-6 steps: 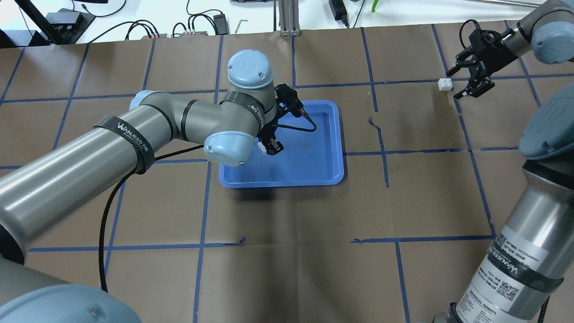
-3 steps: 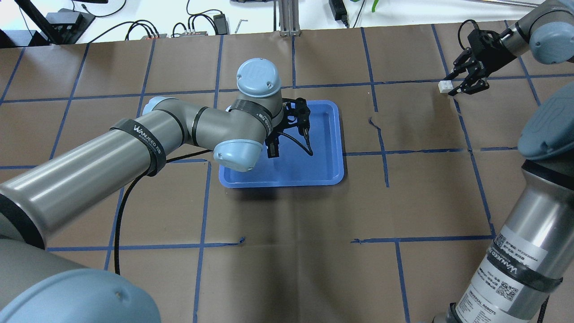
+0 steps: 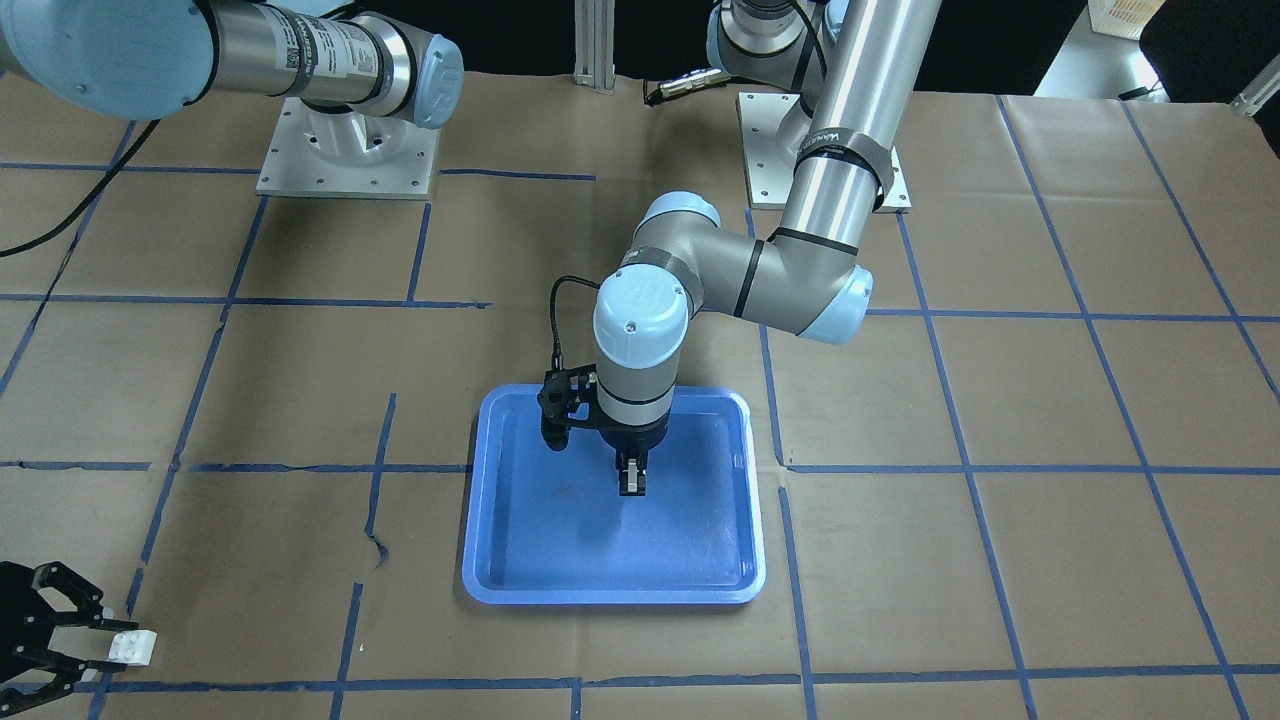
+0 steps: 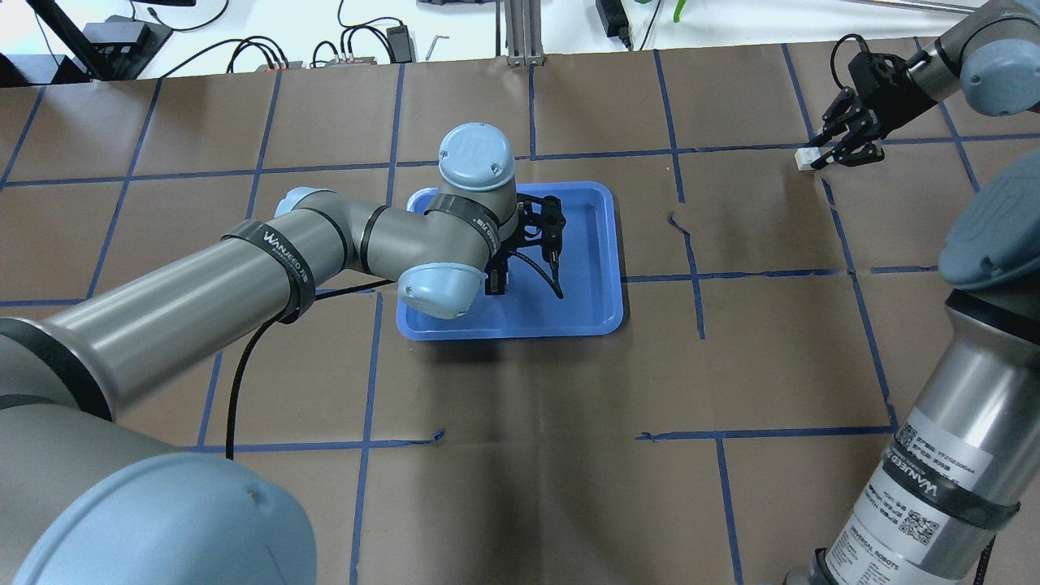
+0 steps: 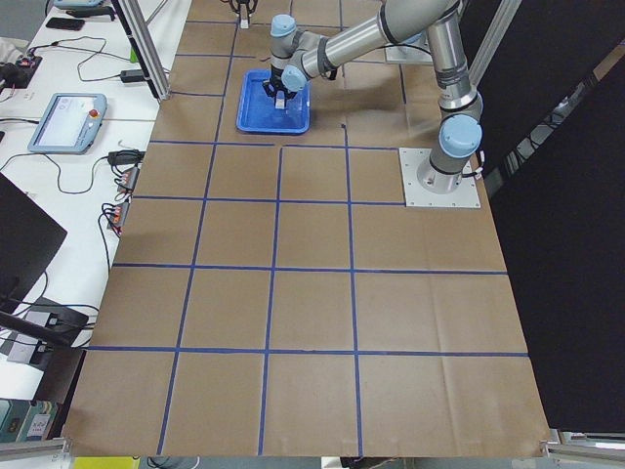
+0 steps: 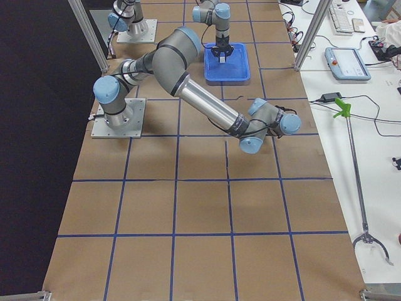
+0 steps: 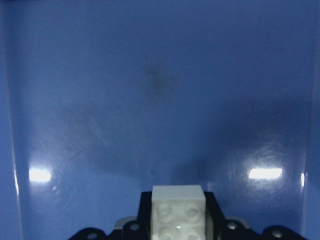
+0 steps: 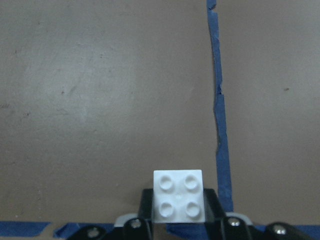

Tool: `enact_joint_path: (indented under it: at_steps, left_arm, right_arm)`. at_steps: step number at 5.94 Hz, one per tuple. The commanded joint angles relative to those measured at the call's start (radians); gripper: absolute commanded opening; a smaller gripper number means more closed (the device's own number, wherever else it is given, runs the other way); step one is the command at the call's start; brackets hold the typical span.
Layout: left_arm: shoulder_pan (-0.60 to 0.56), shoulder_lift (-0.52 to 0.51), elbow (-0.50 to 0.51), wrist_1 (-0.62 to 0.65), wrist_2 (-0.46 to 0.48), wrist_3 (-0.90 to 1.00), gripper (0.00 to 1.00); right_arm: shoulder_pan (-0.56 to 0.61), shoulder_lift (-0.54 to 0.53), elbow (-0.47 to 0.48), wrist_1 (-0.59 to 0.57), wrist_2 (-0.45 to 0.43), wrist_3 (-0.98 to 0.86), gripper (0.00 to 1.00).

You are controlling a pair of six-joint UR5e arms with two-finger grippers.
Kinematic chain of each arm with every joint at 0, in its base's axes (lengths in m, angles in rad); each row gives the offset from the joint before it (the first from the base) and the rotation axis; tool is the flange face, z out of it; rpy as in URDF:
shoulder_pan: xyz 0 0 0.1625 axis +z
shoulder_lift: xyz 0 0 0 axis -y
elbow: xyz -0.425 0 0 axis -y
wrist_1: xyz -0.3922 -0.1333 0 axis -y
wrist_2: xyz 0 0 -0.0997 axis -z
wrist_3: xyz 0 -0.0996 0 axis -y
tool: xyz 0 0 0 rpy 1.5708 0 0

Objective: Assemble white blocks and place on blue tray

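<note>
The blue tray lies mid-table, also in the front view. My left gripper hangs over its middle, shut on a white block, a little above the tray floor. In the front view the left gripper points straight down. The second white block rests on the brown paper at the far right. My right gripper is closing its fingers on the block's sides. The right wrist view shows this block studs up between the pads. It also shows in the front view.
Brown paper with blue tape grid lines covers the table. A tape line runs just right of the right-hand block. Cables and boxes lie beyond the far edge. The left arm's wrist overhangs the tray's near-left corner.
My right gripper went from wide open around its block to closing on it. My left wrist swung right and turned over the tray, keeping its block.
</note>
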Motion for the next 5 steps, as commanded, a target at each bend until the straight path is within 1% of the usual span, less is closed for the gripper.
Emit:
enact_joint_path:
  at_steps: [1, 2, 3, 4, 5]
  left_arm:
    - [0.000, -0.012, -0.002, -0.001, -0.006, -0.041, 0.98]
    - [0.000, -0.004, 0.002, -0.006, 0.005, -0.036, 0.99]
    - [0.003, 0.023, 0.010, -0.027, 0.005, -0.032, 0.99]
    - [0.017, 0.092, 0.033, -0.146, 0.005, -0.030, 0.99]
    - [0.038, 0.193, 0.036, -0.244, 0.005, -0.041, 0.99]
  right_arm:
    - [0.002, -0.050, -0.001, 0.006, 0.000, 0.018, 0.25]
    - [0.002, -0.101, 0.006, 0.023, -0.003, 0.064, 0.25]
    - [0.004, -0.145, 0.029, 0.050, 0.002, 0.070, 0.25]
    - [0.022, -0.217, 0.101, 0.069, 0.002, 0.073, 0.25]
    - [0.052, -0.304, 0.221, 0.067, 0.005, 0.093, 0.25]
